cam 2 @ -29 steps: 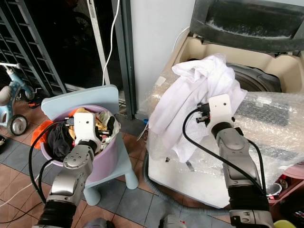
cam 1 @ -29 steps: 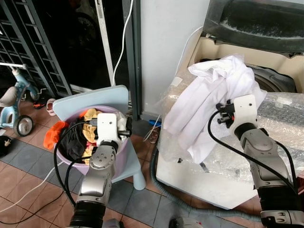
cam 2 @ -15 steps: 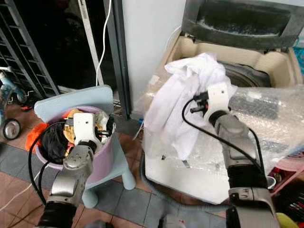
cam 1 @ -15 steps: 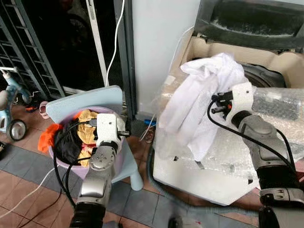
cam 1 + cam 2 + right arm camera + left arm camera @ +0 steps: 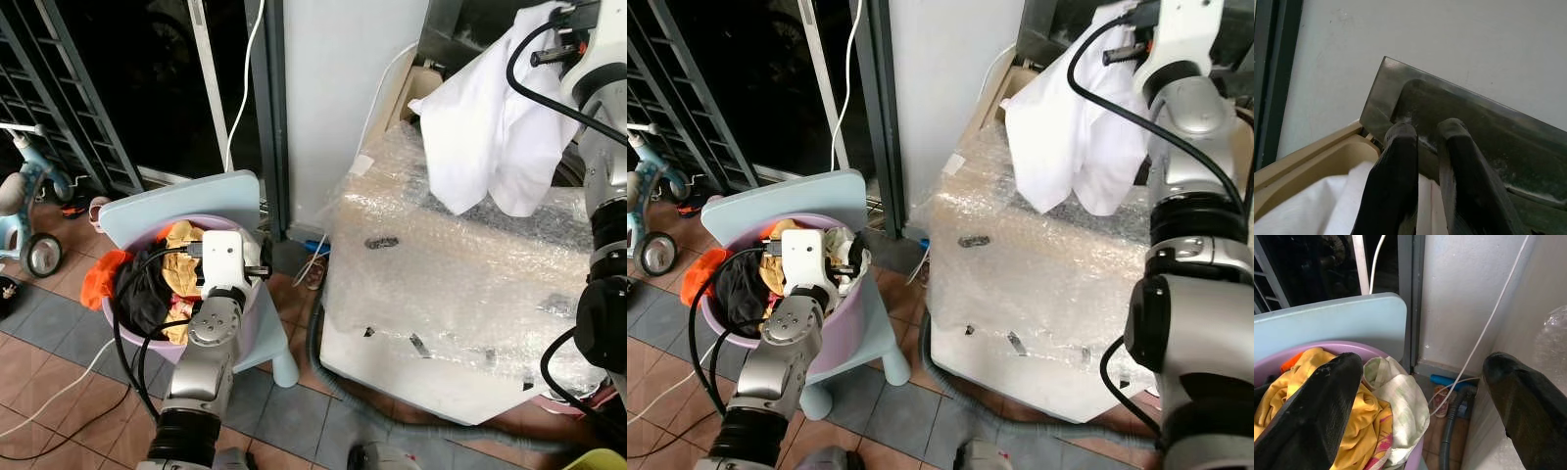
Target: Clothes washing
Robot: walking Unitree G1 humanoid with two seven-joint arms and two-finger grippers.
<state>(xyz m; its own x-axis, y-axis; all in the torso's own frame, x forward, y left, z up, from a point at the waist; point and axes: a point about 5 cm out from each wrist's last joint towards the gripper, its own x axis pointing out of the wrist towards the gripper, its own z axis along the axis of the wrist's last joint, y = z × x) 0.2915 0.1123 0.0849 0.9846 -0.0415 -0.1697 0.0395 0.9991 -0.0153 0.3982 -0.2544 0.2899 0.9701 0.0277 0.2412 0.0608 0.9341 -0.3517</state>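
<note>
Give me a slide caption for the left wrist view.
Open left gripper above yellow clothes in the purple basin.

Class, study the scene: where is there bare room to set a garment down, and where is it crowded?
Free: the bubble-wrapped washer top, between the wall corner and the hanging white shirt held up by the right gripper. Crowded: the purple basin on the blue chair, heaped with clothes, the open left gripper over it.

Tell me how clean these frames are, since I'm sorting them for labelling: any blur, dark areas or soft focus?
Left eye view: sharp and evenly daylit; the doorway behind the purple basin is near black. Right eye view: likewise, white garment bright but not blown out. Left wrist view: clothes crisp, the near fingers soft. Right wrist view: fingers close and slightly soft, washer lid clear.
</note>
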